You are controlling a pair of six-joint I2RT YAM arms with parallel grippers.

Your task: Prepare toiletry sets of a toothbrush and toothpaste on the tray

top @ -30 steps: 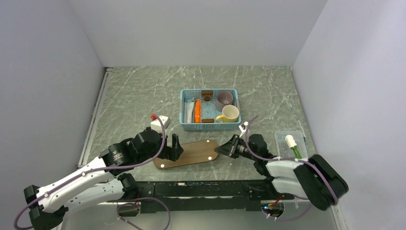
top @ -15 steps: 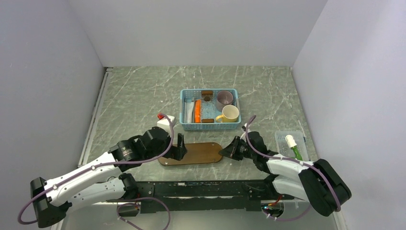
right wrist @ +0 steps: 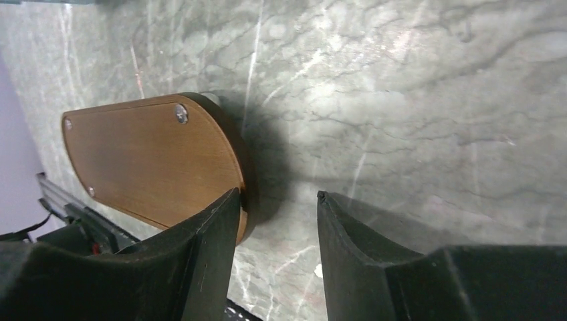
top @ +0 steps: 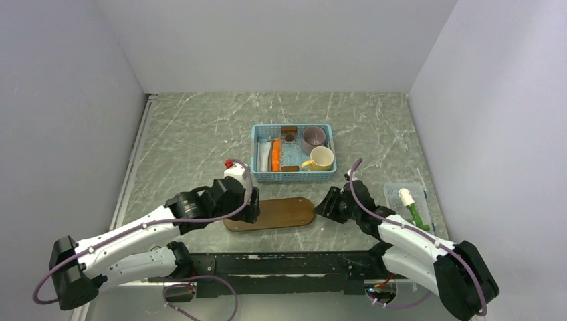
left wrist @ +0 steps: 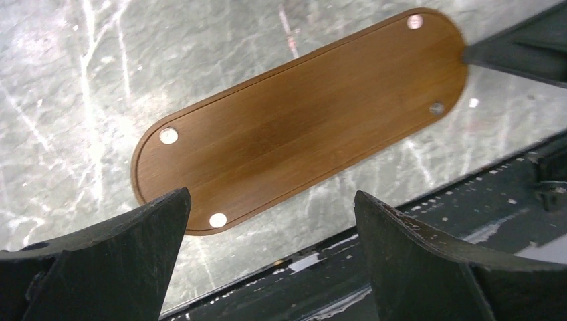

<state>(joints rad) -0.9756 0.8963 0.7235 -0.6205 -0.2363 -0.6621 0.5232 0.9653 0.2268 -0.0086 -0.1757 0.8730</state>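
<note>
Tray (top: 281, 212) slid right; long axis now nearly left-right.

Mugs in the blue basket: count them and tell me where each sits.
2. A mauve mug in the basket's far right corner; a pale-yellow mug directly nearer, in its near right corner. No others show.

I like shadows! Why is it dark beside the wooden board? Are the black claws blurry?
Right wrist view: a soft shadow lies on the table by the tray's round end. Left wrist view: the near fingers look slightly soft, the tray sharp.
</note>
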